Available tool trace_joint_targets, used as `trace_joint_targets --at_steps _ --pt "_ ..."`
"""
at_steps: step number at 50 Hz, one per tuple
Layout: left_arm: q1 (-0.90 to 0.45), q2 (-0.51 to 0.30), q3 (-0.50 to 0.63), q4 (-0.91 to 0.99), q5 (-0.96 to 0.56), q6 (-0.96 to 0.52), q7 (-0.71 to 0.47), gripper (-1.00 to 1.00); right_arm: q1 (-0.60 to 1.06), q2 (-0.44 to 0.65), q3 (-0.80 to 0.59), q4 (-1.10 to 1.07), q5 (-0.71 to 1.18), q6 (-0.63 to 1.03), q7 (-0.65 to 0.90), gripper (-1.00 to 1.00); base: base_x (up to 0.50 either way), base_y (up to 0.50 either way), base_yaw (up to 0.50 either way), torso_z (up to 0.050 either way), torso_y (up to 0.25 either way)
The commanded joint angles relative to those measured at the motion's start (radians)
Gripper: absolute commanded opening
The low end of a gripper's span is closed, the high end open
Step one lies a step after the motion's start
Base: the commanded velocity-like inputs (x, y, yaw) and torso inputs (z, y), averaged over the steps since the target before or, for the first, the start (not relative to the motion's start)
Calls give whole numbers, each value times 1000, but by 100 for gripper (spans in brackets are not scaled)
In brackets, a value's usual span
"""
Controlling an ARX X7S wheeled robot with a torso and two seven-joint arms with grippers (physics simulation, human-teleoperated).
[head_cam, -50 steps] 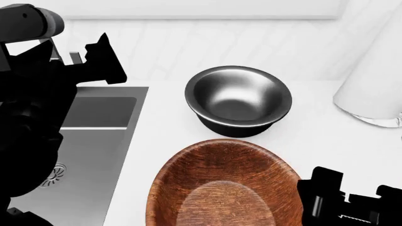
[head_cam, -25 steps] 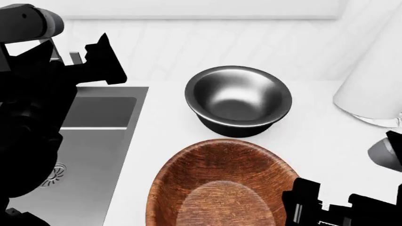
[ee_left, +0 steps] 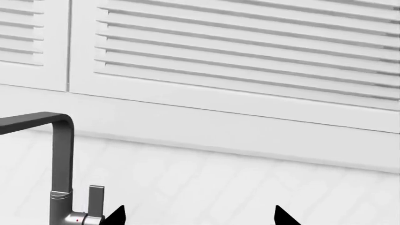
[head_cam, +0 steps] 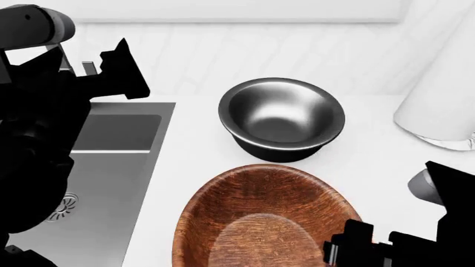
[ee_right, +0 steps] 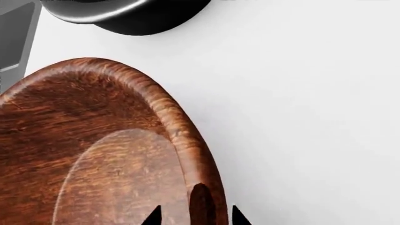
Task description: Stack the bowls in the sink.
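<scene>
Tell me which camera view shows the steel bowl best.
The head view: the steel bowl appears whole, standing on the counter beside the sink. The right wrist view catches only its dark underside at the edge; the left wrist view misses it.

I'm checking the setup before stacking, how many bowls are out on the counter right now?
2. The steel bowl sits on the counter beside the sink; the wooden bowl is nearer the robot, its rim between the right hand's fingertips.

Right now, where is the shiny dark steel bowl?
In the head view the shiny dark steel bowl sits on the white counter, right of the sink and just behind the reddish-brown wooden bowl.
</scene>
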Motion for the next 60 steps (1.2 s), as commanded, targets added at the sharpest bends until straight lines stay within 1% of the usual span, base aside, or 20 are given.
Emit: trace_joint_targets --at_steps 1,9,17,25,26,30,31,32,40,43,47,49,54,60 --pt "2 -6 4 0 -11 7 -10 100 -1 -19 9 -6 -5 -17 11 -100 0 0 0 0 0" --pt "8 -10 5 2 -20 13 -14 100 11 -23 25 -15 9 -20 25 -100 0 0 0 0 0" --pt "5 -14 11 -5 -24 19 -18 100 102 -10 99 -19 100 7 86 -100 0 0 0 0 0" --pt "3 -17 14 -7 -31 23 -25 100 286 -29 240 -1 276 55 236 -100 0 0 0 0 2" --pt "3 -18 13 -8 -33 23 -26 100 377 -51 301 20 363 84 319 -100 0 0 0 0 0" --pt "5 -20 13 -5 -37 26 -29 100 479 -64 370 58 457 126 424 -100 0 0 0 0 0" --pt "5 -20 12 -4 -40 26 -30 100 503 -64 378 68 473 134 444 -100 0 0 0 0 0" --pt "6 -21 12 -3 -43 26 -31 100 562 -59 344 81 483 148 454 -100 0 0 0 0 0" --pt "10 -26 19 0 -45 33 -33 100 567 36 337 181 398 334 455 -100 0 0 0 0 0" --pt "14 -27 23 2 -44 37 -34 100 567 35 332 218 375 377 455 -100 0 0 0 0 0" --pt "10 -30 25 -4 -44 40 -36 100 567 29 317 304 302 477 455 -100 0 0 0 0 0" --pt "11 -31 27 -4 -43 43 -36 100 567 44 332 317 297 499 455 -100 0 0 0 0 0" --pt "15 -31 34 1 -47 46 -38 100 567 122 377 353 274 586 455 -100 0 0 0 0 0" --pt "12 -34 34 -3 -54 46 -43 100 566 151 416 377 270 637 455 -100 0 0 0 0 0"
